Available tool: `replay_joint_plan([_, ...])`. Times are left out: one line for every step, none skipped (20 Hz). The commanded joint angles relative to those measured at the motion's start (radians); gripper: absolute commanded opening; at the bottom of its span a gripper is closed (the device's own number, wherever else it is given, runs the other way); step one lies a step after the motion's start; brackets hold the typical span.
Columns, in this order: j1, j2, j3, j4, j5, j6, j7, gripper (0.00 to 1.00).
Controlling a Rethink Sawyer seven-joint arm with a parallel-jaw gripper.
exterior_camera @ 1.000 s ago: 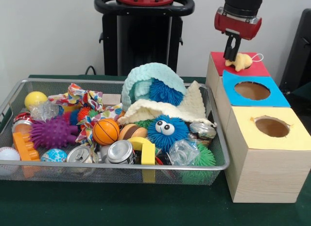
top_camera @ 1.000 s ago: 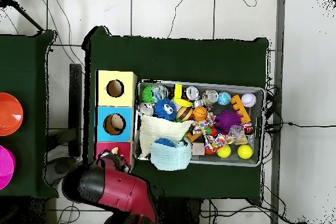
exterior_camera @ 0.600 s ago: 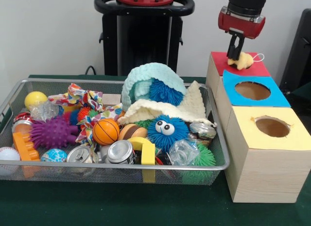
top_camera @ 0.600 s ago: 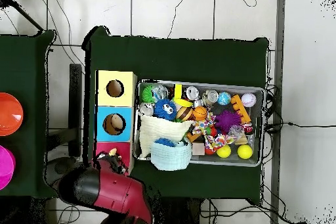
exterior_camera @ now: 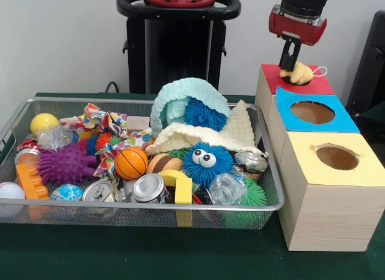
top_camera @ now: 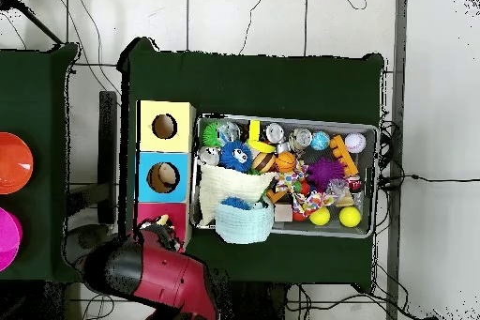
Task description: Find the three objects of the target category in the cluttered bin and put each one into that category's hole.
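You have the green-covered desk point(exterior_camera: 120, 256) carrying everything, with the wire mesh bin point(exterior_camera: 144, 205) filling its left and middle in the front view and a row of three wooden boxes along the bin's right side. The bin is packed: a pale teal knitted cloth point(exterior_camera: 180, 96) arches over a blue spiky ball point(exterior_camera: 203, 114) at the bin's back edge, and a cream cloth point(exterior_camera: 231, 132) lies draped just in front of it. Lower down you see a blue fuzzy toy with eyes point(exterior_camera: 206, 161), a purple spiky ball point(exterior_camera: 65, 164), a small basketball point(exterior_camera: 130, 163), a metal can point(exterior_camera: 149, 188) near the front rim, and a yellow ball point(exterior_camera: 44, 122) in the back left corner.

Of the boxes, the yellow-topped box point(exterior_camera: 334, 165) sits nearest the desk's front edge, the blue-topped box point(exterior_camera: 313, 114) is in the middle, and the red-topped box point(exterior_camera: 295, 81) is at the back. The yellow and blue tops show open round holes.

The red and black arm comes down over the red-topped box. The gripper point(exterior_camera: 291, 65) is closed narrowly on a small yellow plush toy point(exterior_camera: 299, 74), which rests on the red top, where that box's hole is; you can see part of the dark hole itself under it. From overhead the gripper point(top_camera: 159, 234) sits at the red box's end of the row
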Motion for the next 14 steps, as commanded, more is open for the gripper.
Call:
replay_joint_plan([-0.014,0.014,0.075,-0.011,0.043,0.084,0.249,0.00])
replay_joint_plan([-0.013,0.015,0.074,-0.011,0.043,0.081,0.251,0.00])
replay_joint_plan([-0.013,0.016,0.076,-0.010,0.046,0.078,0.253,0.00])
replay_joint_plan([-0.011,0.017,0.074,-0.011,0.046,0.078,0.256,0.00])
replay_joint_plan([-0.008,0.020,0.067,-0.016,0.042,0.083,0.257,0.00])
replay_joint_plan([-0.007,0.020,0.063,-0.017,0.039,0.085,0.257,0.00])
replay_joint_plan([-0.010,0.020,0.058,-0.020,0.033,0.092,0.250,0.00])
replay_joint_plan([-0.015,0.018,0.058,-0.019,0.029,0.092,0.242,0.00])
replay_joint_plan([-0.021,0.017,0.055,-0.018,0.023,0.092,0.232,0.00])
replay_joint_plan([-0.033,0.013,0.059,-0.013,0.019,0.088,0.216,0.00])
replay_joint_plan([-0.045,0.008,0.064,-0.006,0.015,0.082,0.200,0.00])
replay_joint_plan([-0.057,0.004,0.070,0.002,0.014,0.076,0.186,0.00])
replay_joint_plan([-0.062,0.002,0.069,0.004,0.009,0.076,0.179,0.00])
replay_joint_plan([-0.063,0.002,0.069,0.004,0.007,0.077,0.178,0.00])
